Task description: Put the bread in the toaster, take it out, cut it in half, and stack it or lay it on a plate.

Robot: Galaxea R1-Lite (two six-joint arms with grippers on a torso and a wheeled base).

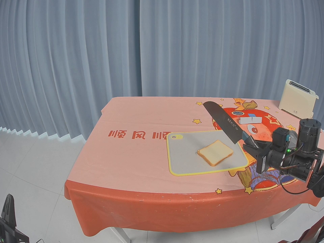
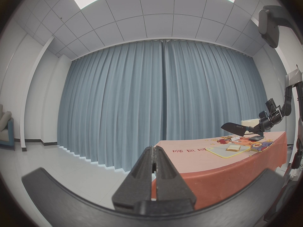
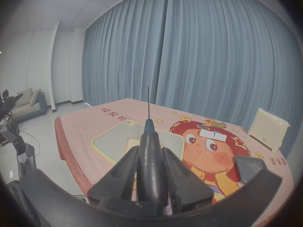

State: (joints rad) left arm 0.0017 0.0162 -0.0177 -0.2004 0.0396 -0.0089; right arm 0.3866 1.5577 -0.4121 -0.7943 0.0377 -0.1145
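Observation:
A slice of bread (image 1: 215, 152) lies flat on the grey, yellow-rimmed cutting board (image 1: 189, 152) in the middle of the table. My right gripper (image 1: 251, 143) is shut on the handle of a black knife (image 1: 222, 120). The blade slants up and away over the board's far right corner, above the bread and not touching it. In the right wrist view the gripper (image 3: 151, 153) clamps the handle, the knife (image 3: 148, 103) shows edge-on, and the bread (image 3: 132, 141) is partly hidden behind it. The cream toaster (image 1: 297, 100) stands at the far right. My left gripper (image 2: 154, 164) is shut on nothing, low and left of the table.
A small white block (image 1: 250, 120) lies on the cloth between the board and the toaster. A dark grey holder (image 3: 249, 167) sits near the table's right edge. The left half of the orange tablecloth (image 1: 135, 152) is bare. Grey curtains hang behind the table.

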